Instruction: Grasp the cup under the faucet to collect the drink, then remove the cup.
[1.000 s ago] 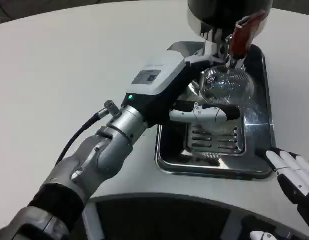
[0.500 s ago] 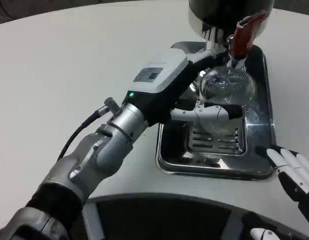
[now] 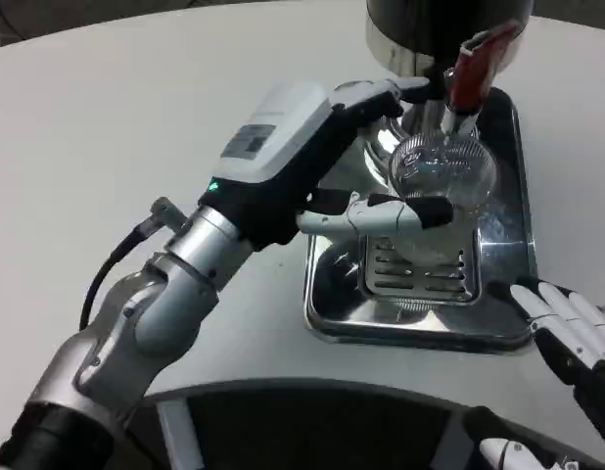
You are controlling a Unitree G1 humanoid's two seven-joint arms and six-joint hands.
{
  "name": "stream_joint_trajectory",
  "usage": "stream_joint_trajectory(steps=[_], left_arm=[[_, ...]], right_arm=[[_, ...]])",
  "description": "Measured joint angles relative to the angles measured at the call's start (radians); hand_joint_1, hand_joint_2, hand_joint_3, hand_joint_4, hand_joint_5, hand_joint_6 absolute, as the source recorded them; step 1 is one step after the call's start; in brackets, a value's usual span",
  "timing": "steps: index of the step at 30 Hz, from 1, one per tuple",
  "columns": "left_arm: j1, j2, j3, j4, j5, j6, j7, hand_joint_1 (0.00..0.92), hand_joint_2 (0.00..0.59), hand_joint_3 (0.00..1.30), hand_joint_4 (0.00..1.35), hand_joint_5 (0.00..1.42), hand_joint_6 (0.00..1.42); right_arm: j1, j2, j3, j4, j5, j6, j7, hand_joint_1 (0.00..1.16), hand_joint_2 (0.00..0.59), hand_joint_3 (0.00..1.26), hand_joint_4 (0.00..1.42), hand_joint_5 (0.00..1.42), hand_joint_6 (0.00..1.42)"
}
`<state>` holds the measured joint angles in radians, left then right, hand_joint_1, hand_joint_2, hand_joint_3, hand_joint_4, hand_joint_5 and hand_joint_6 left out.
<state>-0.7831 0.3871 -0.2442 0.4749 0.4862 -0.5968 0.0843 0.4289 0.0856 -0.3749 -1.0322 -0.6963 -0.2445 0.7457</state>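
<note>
Head view shows the left hand (image 3: 356, 162) opening and drawing back from the clear cup (image 3: 442, 168). One finger goes round the far side at about 11 o'clock from the cup, and another lies along its near side at 7 o'clock. The fingers look close to the cup, but they do not squeeze it.

The cup stands on the shiny metal drip tray (image 3: 327, 294), right under the red faucet (image 3: 466, 70) of the drink dispenser (image 3: 420, 29). A slotted grate (image 3: 412, 272) lies in the tray at 6 o'clock from the cup.

The cup looks thin, light and see-through, so it may be slippery and could crush or tip. It is best held around its side walls, gently.

The right hand (image 3: 577, 343) hovers above the white worktop (image 3: 107, 127) at 5 o'clock, fingers spread, holding nothing.
</note>
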Motion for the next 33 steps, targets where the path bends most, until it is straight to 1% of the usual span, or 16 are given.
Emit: stream_joint_trajectory(steps=[2, 5, 8, 11, 13, 15, 17, 18, 19, 20, 21, 23, 26, 30, 31, 33], left_arm=[[0.047, 0.016, 0.032, -0.075, -0.029, 0.004, -0.018, 0.143, 0.070, 0.26, 0.14, 0.32, 0.47], [0.096, 0.032, 0.072, -0.155, -0.074, 0.011, -0.045, 0.131, 0.076, 0.29, 0.23, 0.37, 0.54], [0.146, 0.038, 0.104, -0.234, -0.123, 0.016, -0.076, 0.116, 0.089, 0.33, 0.31, 0.41, 0.57], [0.190, 0.041, 0.139, -0.310, -0.192, 0.030, -0.118, 0.079, 0.100, 0.37, 0.38, 0.43, 0.47], [0.206, 0.042, 0.160, -0.364, -0.267, 0.048, -0.160, 0.063, 0.105, 0.37, 0.39, 0.43, 0.46], [0.209, 0.043, 0.182, -0.427, -0.363, 0.078, -0.222, 0.043, 0.108, 0.37, 0.37, 0.43, 0.46], [0.206, 0.045, 0.192, -0.471, -0.439, 0.107, -0.274, 0.021, 0.111, 0.34, 0.32, 0.38, 0.41], [0.201, 0.049, 0.194, -0.500, -0.498, 0.145, -0.330, 0.011, 0.117, 0.30, 0.26, 0.34, 0.38], [0.198, 0.051, 0.194, -0.508, -0.520, 0.157, -0.347, 0.002, 0.123, 0.25, 0.20, 0.28, 0.33], [0.186, 0.057, 0.195, -0.526, -0.584, 0.214, -0.409, 0.000, 0.128, 0.23, 0.18, 0.26, 0.31], [0.178, 0.061, 0.195, -0.530, -0.617, 0.244, -0.438, 0.000, 0.125, 0.23, 0.17, 0.25, 0.30], [0.142, 0.067, 0.195, -0.537, -0.701, 0.339, -0.519, 0.000, 0.125, 0.23, 0.17, 0.24, 0.28], [0.104, 0.066, 0.196, -0.553, -0.757, 0.411, -0.575, 0.000, 0.118, 0.20, 0.15, 0.23, 0.27], [0.033, 0.065, 0.199, -0.567, -0.801, 0.501, -0.645, 0.000, 0.119, 0.17, 0.12, 0.22, 0.26], [0.017, 0.065, 0.198, -0.566, -0.802, 0.516, -0.661, 0.000, 0.112, 0.14, 0.08, 0.19, 0.23], [-0.001, 0.063, 0.193, -0.564, -0.802, 0.535, -0.685, 0.000, 0.112, 0.13, 0.06, 0.18, 0.21]], right_arm=[[-0.007, -0.002, 0.009, 0.000, -0.012, 0.012, 0.005, 0.25, 0.364, 0.07, 0.00, 0.00, 0.00], [-0.018, -0.006, 0.024, 0.000, -0.024, 0.025, 0.008, 0.25, 0.364, 0.07, 0.00, 0.00, 0.00], [-0.031, -0.010, 0.035, 0.000, -0.034, 0.037, 0.010, 0.26, 0.364, 0.07, 0.00, 0.00, 0.00], [-0.040, -0.013, 0.047, 0.000, -0.048, 0.056, 0.016, 0.26, 0.364, 0.07, 0.00, 0.00, 0.00], [-0.045, -0.014, 0.057, 0.000, -0.060, 0.068, 0.018, 0.26, 0.364, 0.07, 0.00, 0.00, 0.00], [-0.053, -0.015, 0.071, 0.000, -0.070, 0.082, 0.021, 0.26, 0.364, 0.07, 0.00, 0.00, 0.00], [-0.060, -0.017, 0.084, 0.000, -0.085, 0.089, 0.022, 0.26, 0.364, 0.07, 0.00, 0.00, 0.00], [-0.066, -0.018, 0.092, 0.000, -0.092, 0.098, 0.023, 0.26, 0.364, 0.07, 0.00, 0.00, 0.00], [-0.068, -0.019, 0.096, 0.000, -0.095, 0.101, 0.023, 0.26, 0.364, 0.07, 0.00, 0.00, 0.00], [-0.072, -0.020, 0.106, 0.000, -0.103, 0.106, 0.023, 0.26, 0.364, 0.07, 0.00, 0.00, 0.00], [-0.072, -0.020, 0.109, 0.000, -0.105, 0.109, 0.023, 0.26, 0.364, 0.07, 0.00, 0.00, 0.00], [-0.074, -0.020, 0.119, 0.000, -0.110, 0.113, 0.023, 0.26, 0.364, 0.07, 0.00, 0.00, 0.00], [-0.075, -0.020, 0.131, 0.000, -0.124, 0.121, 0.023, 0.26, 0.364, 0.07, 0.00, 0.00, 0.00], [-0.076, -0.020, 0.147, 0.000, -0.133, 0.127, 0.023, 0.26, 0.364, 0.07, 0.00, 0.00, 0.00], [-0.076, -0.020, 0.147, 0.000, -0.133, 0.127, 0.023, 0.26, 0.364, 0.07, 0.00, 0.00, 0.00], [-0.075, -0.020, 0.147, 0.000, -0.133, 0.128, 0.023, 0.26, 0.364, 0.07, 0.00, 0.00, 0.00]])
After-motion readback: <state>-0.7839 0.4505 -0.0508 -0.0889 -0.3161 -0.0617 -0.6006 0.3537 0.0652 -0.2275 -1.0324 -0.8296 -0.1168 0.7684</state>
